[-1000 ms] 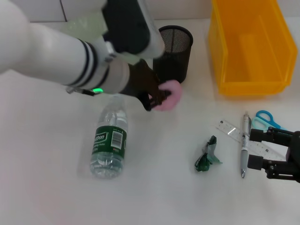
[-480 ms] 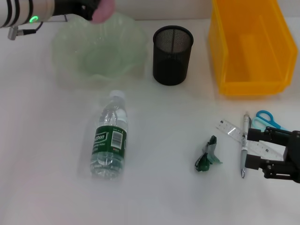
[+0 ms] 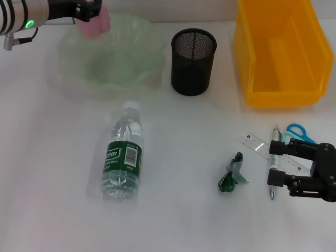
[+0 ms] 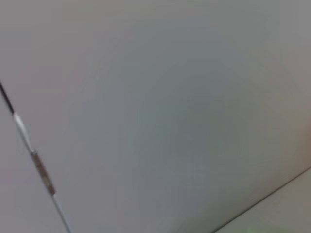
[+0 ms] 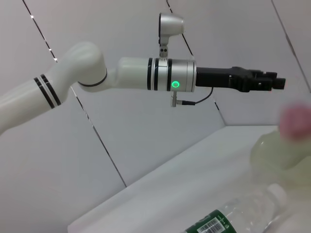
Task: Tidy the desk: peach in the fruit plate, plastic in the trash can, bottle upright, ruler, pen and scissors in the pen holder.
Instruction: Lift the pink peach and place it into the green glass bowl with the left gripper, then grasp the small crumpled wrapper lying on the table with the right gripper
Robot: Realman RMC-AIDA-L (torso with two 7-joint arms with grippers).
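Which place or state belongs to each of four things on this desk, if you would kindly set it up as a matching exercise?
Things:
1. bottle
2. peach
3. pen holder
4. plastic

Places or states:
A. standing upright between the fruit plate and the trash can
B. lying on its side on the desk
C. at the fruit plate's far left rim
D. crumpled, between the bottle and the pen

Pairs: 1-B, 2-C, 3-A, 4-D
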